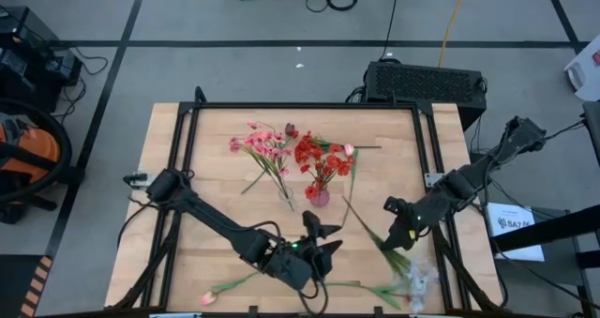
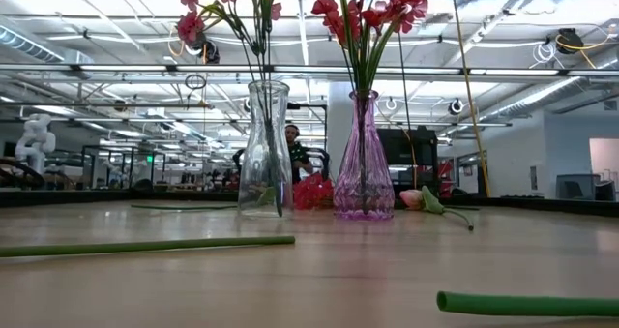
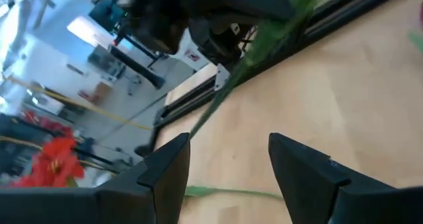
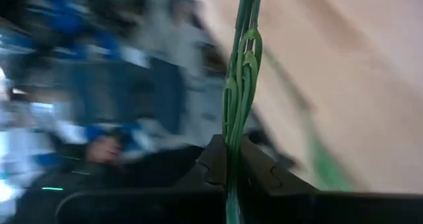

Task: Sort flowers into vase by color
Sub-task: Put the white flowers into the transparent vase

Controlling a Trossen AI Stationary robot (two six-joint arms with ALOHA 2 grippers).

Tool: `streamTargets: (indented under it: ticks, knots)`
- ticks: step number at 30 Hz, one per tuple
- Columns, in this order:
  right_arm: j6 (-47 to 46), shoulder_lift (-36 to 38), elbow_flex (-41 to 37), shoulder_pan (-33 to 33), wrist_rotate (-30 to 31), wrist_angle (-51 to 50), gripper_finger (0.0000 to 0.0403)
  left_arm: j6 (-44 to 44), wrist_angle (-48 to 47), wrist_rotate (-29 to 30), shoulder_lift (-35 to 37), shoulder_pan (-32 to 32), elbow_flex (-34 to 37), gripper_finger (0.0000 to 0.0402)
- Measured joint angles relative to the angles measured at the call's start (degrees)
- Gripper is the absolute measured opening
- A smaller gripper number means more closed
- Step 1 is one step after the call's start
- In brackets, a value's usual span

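Right end effector (image 1: 397,226) is clamped on a long thin green stem (image 1: 361,226) by the counter's right edge, stem slanting toward the pink glass vase (image 1: 320,197); left end effector (image 1: 319,238) is part open.

The room (image 4: 99,85) behind the green stem (image 4: 241,72) is blurred; the stem's bloom lies beyond the picture's edge.

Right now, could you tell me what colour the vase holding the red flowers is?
Purple vase, clearest in the low view.
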State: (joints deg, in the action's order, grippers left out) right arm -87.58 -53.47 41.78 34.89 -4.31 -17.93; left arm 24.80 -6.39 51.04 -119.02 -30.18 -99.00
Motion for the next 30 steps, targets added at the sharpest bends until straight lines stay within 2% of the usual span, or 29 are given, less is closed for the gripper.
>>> streamTargets:
  ticks: [2, 9, 14, 20, 27, 30]
  knots:
    - [-0.87, 0.39, -1.23, 0.0, 1.51, 3.57, 0.0001, 3.45, 0.07, -0.43, -1.47, 0.77, -1.58, 0.0214]
    - [-3.76, 0.19, -1.29, 0.04, 5.48, 4.02, 0.0004, 22.07, 7.97, -0.99, -6.07, 1.92, -7.59, 0.0214]
    - [-5.84, 0.19, -1.31, 0.06, 6.81, 4.9, 0.0005, 31.63, 8.49, -2.27, -8.71, 2.76, -10.28, 0.0214]
    - [-6.44, 0.17, -1.31, 0.07, 7.82, 7.44, 0.0006, 34.49, 9.0, -8.49, -9.12, 3.8, -10.34, 0.0214]
    - [-7.5, 0.13, -1.31, 0.04, 9.34, 7.42, 0.0006, 37.03, 11.51, -13.1, -9.12, 5.42, -10.36, 0.0212]
    - [-7.63, 0.13, -1.31, 0.04, 9.09, 7.45, 0.0006, 37.48, 11.42, -13.53, -9.12, 5.89, -10.36, 0.0197]
